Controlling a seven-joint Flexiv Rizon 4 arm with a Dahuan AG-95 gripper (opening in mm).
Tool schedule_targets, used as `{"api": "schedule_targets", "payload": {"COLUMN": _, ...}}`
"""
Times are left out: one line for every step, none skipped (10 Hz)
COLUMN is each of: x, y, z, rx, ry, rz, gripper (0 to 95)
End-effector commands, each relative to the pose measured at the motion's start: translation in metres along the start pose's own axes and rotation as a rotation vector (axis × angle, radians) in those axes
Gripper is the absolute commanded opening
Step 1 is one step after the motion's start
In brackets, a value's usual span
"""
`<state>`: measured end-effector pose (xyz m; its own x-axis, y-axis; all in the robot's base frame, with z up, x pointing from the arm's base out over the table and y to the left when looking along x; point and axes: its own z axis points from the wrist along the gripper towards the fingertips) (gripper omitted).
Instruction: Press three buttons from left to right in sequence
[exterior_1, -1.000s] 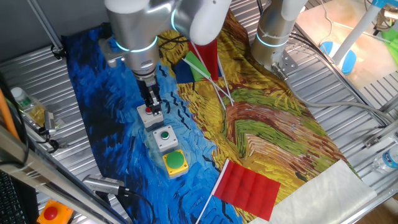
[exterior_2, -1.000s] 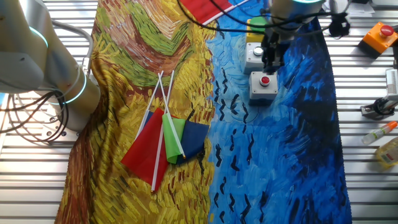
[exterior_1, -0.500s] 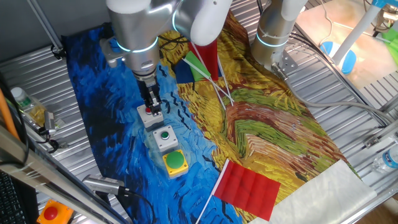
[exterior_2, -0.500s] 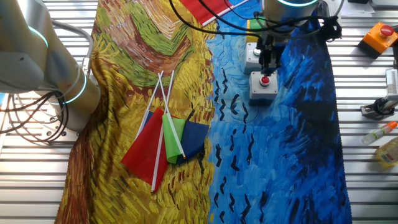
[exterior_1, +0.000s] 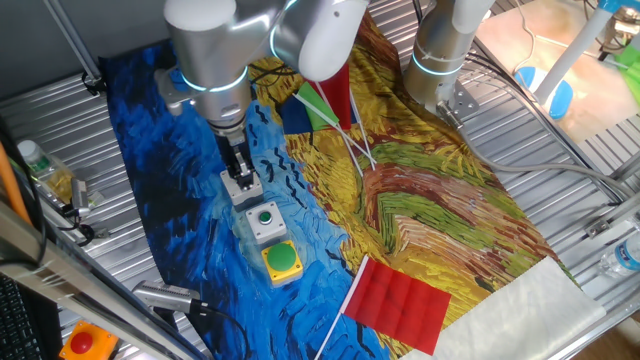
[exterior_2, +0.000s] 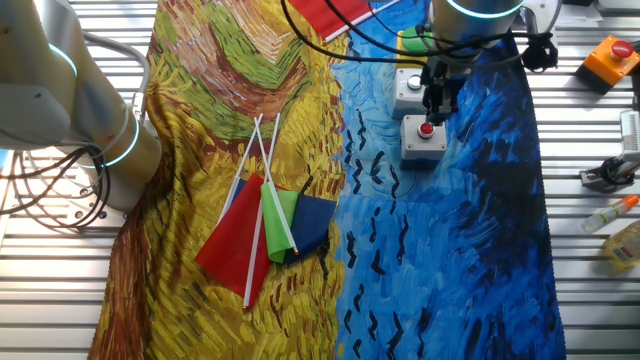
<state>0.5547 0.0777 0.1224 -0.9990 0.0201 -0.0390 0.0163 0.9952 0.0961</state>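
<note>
The gripper (exterior_2: 436, 112) hangs right above the grey red-button box (exterior_2: 424, 139), blocking access from above. The grey green-button box (exterior_1: 265, 221) and the yellow box (exterior_1: 281, 260) stand uncovered, close in a row. Blue cloth (exterior_2: 480, 250) beside them lies open; three small flags (exterior_2: 268, 222) lie crossed together on the desk (exterior_2: 60, 290), another red one apart.

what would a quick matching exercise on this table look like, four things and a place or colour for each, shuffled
Things:
1. grey box with red button
2. yellow box
3. orange box
4. red flag

Descriptions:
a. off the cloth, on the metal table
b. right under the claw
c. carries a big green dome
d. lying flat by the cloth's white edge

Pairs: 1-b, 2-c, 3-a, 4-d
</note>
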Motion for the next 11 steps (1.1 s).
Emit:
{"api": "schedule_targets", "payload": {"x": -0.001, "y": -0.002, "z": 0.003, "rx": -0.001, "ry": -0.001, "rz": -0.004, "gripper": 38.0}}
{"api": "schedule_targets", "payload": {"x": -0.002, "y": -0.002, "z": 0.004, "rx": -0.002, "ry": -0.002, "rz": -0.006, "gripper": 38.0}}
{"api": "schedule_targets", "payload": {"x": -0.002, "y": -0.003, "z": 0.006, "rx": -0.003, "ry": -0.001, "rz": -0.006, "gripper": 38.0}}
{"api": "schedule_targets", "payload": {"x": -0.003, "y": -0.004, "z": 0.007, "rx": -0.004, "ry": -0.001, "rz": -0.007, "gripper": 38.0}}
{"api": "schedule_targets", "payload": {"x": -0.004, "y": -0.005, "z": 0.010, "rx": -0.005, "ry": -0.002, "rz": -0.009, "gripper": 38.0}}
{"api": "schedule_targets", "payload": {"x": -0.004, "y": -0.005, "z": 0.010, "rx": -0.007, "ry": -0.003, "rz": -0.007, "gripper": 38.0}}
{"api": "schedule_targets", "payload": {"x": -0.004, "y": -0.005, "z": 0.010, "rx": -0.009, "ry": -0.003, "rz": -0.005, "gripper": 38.0}}
{"api": "schedule_targets", "payload": {"x": -0.006, "y": -0.005, "z": 0.011, "rx": -0.009, "ry": -0.002, "rz": -0.004, "gripper": 38.0}}
{"api": "schedule_targets", "payload": {"x": -0.007, "y": -0.005, "z": 0.010, "rx": -0.008, "ry": -0.002, "rz": -0.005, "gripper": 38.0}}
{"api": "schedule_targets", "payload": {"x": -0.011, "y": -0.004, "z": 0.009, "rx": -0.009, "ry": 0.000, "rz": -0.002, "gripper": 38.0}}
{"api": "schedule_targets", "payload": {"x": -0.014, "y": -0.004, "z": 0.009, "rx": -0.008, "ry": 0.003, "rz": -0.003, "gripper": 38.0}}
